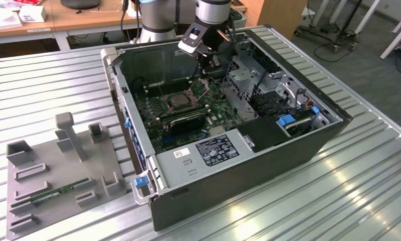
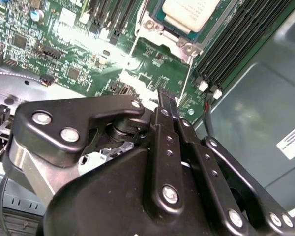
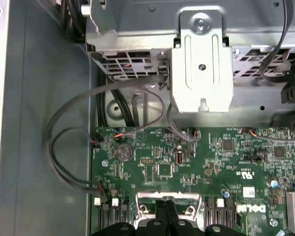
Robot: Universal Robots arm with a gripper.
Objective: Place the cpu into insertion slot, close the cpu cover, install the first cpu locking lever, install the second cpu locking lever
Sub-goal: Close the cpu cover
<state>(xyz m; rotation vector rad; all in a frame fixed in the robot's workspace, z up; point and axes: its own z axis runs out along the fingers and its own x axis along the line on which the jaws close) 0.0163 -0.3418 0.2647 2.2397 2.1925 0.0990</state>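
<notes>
Green motherboard [image 2: 83, 59] right under me, inside the open computer case [image 1: 281, 145] on the ribbed metal counter [image 1: 361, 196]. My gripper [image 2: 167, 102] hangs above the board with its black fingers pressed together, nothing between them. Just past the tips I've got the cpu [image 2: 191, 11], pale metal face up, lying inside the silvery rim of the insertion slot [image 2: 151, 28], with black memory slots [image 2: 236, 44] running alongside. From the exterior view, the arm reaches down into the case, the gripper near the slot but apart from it. A silvery bracket [image 3: 201, 73] stands beyond the board's far edge.
</notes>
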